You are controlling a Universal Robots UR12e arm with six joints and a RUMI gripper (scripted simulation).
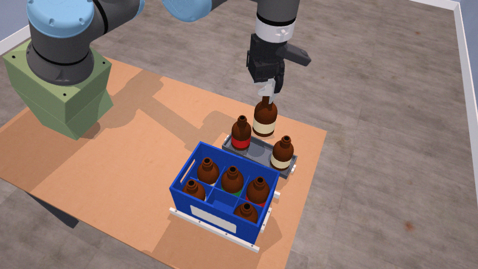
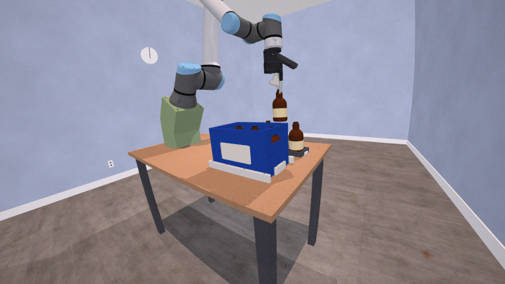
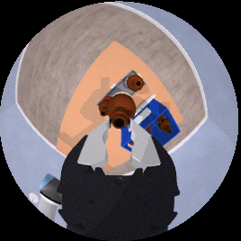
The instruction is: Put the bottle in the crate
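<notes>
My gripper (image 1: 267, 95) is shut on the neck of a brown bottle with a cream label (image 1: 264, 118) and holds it upright, high above the grey tray (image 1: 259, 155). It also shows in the side view (image 2: 279, 109) and the wrist view (image 3: 120, 110). Two bottles stand in the tray: one with a red label (image 1: 241, 133) and one with a cream label (image 1: 281, 153). The blue crate (image 1: 223, 194) stands in front of the tray with several bottles in it. Its empty slot (image 1: 219, 204) is at the front middle.
The green robot base (image 1: 60, 90) stands at the table's far left corner. White rails (image 1: 213, 229) lie along the crate's front and right side. The tray is close to the table's right edge (image 1: 314, 173).
</notes>
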